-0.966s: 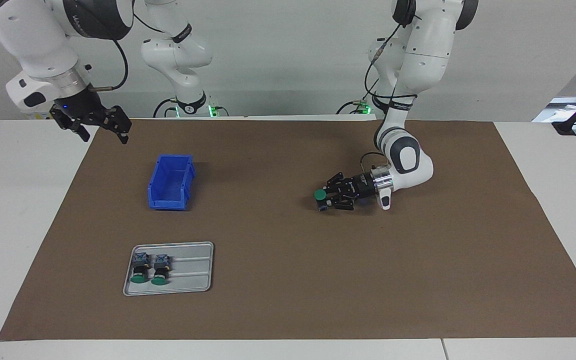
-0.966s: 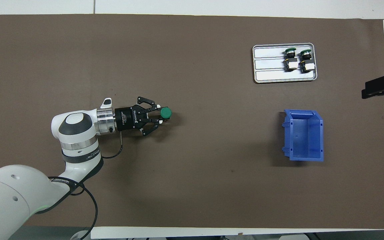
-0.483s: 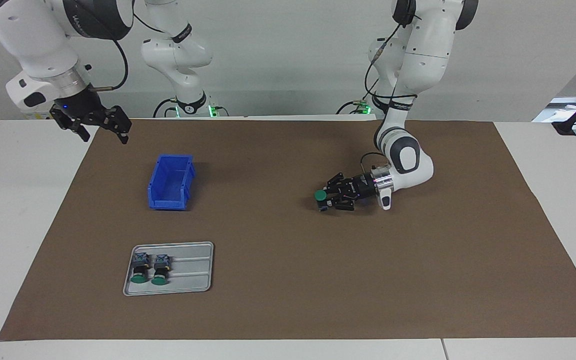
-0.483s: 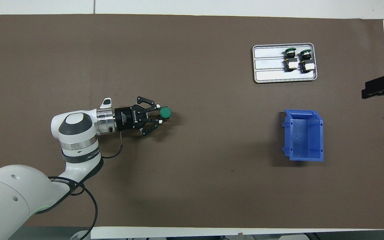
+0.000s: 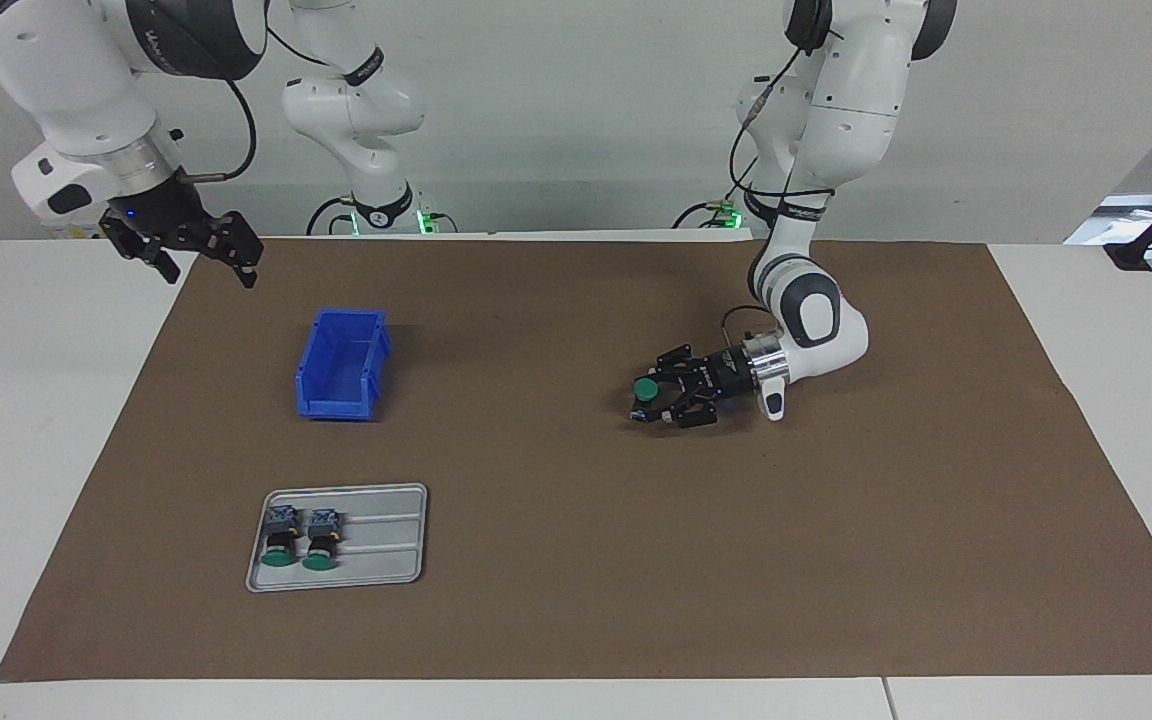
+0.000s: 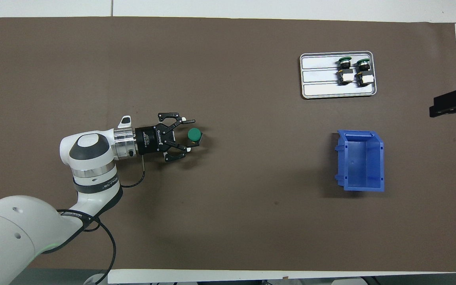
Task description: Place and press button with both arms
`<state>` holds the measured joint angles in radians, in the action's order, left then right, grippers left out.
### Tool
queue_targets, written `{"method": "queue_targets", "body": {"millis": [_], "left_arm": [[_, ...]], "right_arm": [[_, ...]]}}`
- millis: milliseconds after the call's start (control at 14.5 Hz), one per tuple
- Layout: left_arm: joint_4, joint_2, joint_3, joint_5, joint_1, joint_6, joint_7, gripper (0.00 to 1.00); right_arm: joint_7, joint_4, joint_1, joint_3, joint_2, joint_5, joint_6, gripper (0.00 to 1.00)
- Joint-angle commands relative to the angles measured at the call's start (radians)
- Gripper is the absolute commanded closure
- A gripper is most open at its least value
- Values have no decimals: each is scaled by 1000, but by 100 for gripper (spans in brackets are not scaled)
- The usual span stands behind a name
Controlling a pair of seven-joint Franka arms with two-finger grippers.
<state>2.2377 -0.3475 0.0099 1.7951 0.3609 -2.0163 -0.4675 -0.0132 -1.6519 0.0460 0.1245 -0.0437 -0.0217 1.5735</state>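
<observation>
The button stands on the brown mat with its green cap up, toward the left arm's end of the table. My left gripper lies low and level at it, open. Its fingertips flank the button with a gap on one side only. My right gripper hangs open and holds nothing. It is over the mat's side edge at the right arm's end, about midway along it.
A blue bin sits open toward the right arm's end. Farther from the robots, a grey tray holds two identical buttons lying on their sides. The bases of the two arms stand at the back.
My left gripper has opened, letting go of the button, which now stands on the mat. The right arm has barely moved.
</observation>
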Motion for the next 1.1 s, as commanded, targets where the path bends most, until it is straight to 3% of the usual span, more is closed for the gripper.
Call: {"method": "queue_targets", "body": {"millis": [0, 483, 897, 1036], "left_arm": [[8, 22, 9, 17, 12, -21, -2, 0], [31, 59, 12, -14, 6, -22, -11, 0], [25, 123, 16, -250, -39, -33, -112, 0], [25, 180, 15, -319, -37, -105, -190, 0]], "right_arm": [[18, -11, -6, -5, -12, 2, -4, 2], [18, -11, -6, -5, -10, 2, -4, 2], [18, -11, -8, -5, -11, 2, -4, 2], [18, -11, -8, -5, -12, 2, -4, 2]]}}
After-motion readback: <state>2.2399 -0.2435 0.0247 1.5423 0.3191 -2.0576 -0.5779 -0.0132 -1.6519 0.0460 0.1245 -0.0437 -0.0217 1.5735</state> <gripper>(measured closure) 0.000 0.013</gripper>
